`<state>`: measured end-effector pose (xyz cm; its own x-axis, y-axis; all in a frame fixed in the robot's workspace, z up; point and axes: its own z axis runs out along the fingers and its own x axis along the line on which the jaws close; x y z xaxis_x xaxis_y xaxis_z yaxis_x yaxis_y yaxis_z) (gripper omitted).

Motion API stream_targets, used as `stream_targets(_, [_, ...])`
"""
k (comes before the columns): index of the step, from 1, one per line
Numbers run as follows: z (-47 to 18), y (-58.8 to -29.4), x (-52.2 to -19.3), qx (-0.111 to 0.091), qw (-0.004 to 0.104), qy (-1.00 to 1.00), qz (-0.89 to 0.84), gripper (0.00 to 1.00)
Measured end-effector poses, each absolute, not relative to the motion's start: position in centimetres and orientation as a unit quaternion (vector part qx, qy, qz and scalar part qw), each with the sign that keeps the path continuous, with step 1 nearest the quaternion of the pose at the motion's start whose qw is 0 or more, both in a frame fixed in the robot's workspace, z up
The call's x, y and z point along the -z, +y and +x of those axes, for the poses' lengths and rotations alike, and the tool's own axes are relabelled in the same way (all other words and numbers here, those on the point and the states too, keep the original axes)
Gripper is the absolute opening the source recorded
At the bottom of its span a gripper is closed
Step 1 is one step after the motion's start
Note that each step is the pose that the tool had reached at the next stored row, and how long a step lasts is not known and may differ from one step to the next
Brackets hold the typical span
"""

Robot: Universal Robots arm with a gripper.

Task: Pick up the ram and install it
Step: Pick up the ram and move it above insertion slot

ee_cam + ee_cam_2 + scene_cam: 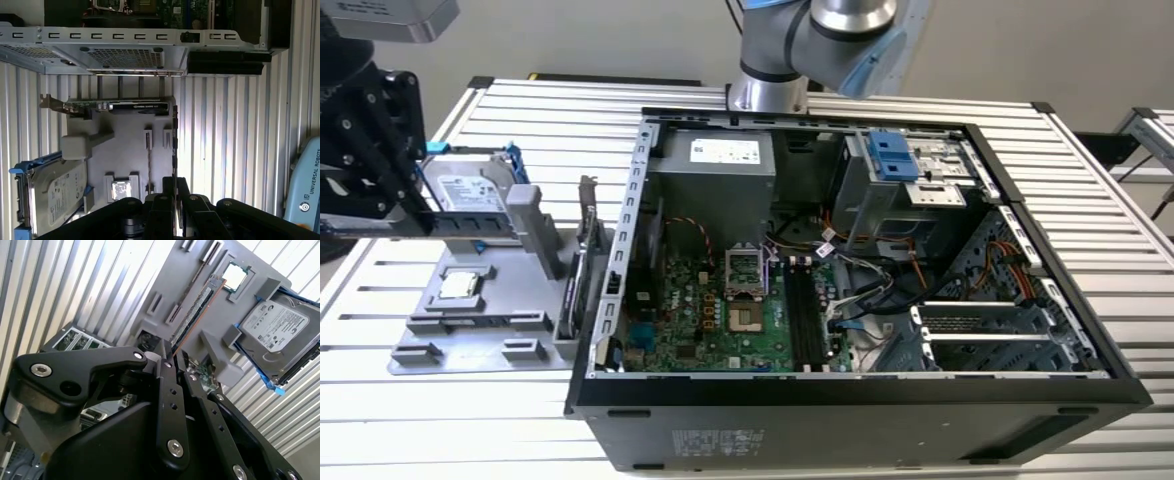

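Observation:
The ram (pixel 194 310) is a long thin board stick held on edge above the grey holder (pixel 165 285). In the first wrist view the ram (pixel 174 142) appears edge-on along the holder's (pixel 130 150) rim. My gripper (pixel 176 364) holds the stick by its near end. Its fingers (pixel 167 192) stand close together with the stick between them. In the exterior view the black gripper (pixel 380 215) hangs at the far left, above the holder (pixel 494 330).
The holder carries a silver hard drive (pixel 464 195) with blue rails, a processor chip (pixel 456 285) and an upright card (pixel 587 250) with a metal bracket. The open computer case (pixel 854 410) lies to the exterior view's right, with memory slots (pixel 807 320) on its board.

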<state>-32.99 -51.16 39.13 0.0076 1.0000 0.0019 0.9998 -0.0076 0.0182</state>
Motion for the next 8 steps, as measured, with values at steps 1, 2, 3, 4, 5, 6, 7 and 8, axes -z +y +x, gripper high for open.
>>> stream_targets(1, [-32.91,-51.16,-39.11,-0.007,0.006,0.704,0.710,0.00])
stream_targets(2, [-32.84,-51.16,-39.12,-0.007,0.006,0.704,0.710,0.00])
stream_targets(3, [-32.78,-51.16,-39.12,-0.007,0.006,0.704,0.710,0.00])
stream_targets(4, [-32.71,-51.16,-39.12,-0.007,0.006,0.704,0.710,0.00])
stream_targets(5, [-32.65,-51.16,-39.12,-0.007,0.006,0.704,0.710,0.00])
stream_targets(6, [-32.59,-51.16,-39.13,-0.007,0.006,0.704,0.710,0.00])
stream_targets(7, [-32.53,-51.16,-39.12,-0.007,0.006,0.704,0.710,0.00])
stream_targets(8, [-32.46,-51.16,-39.12,-0.007,0.006,0.704,0.710,0.00])
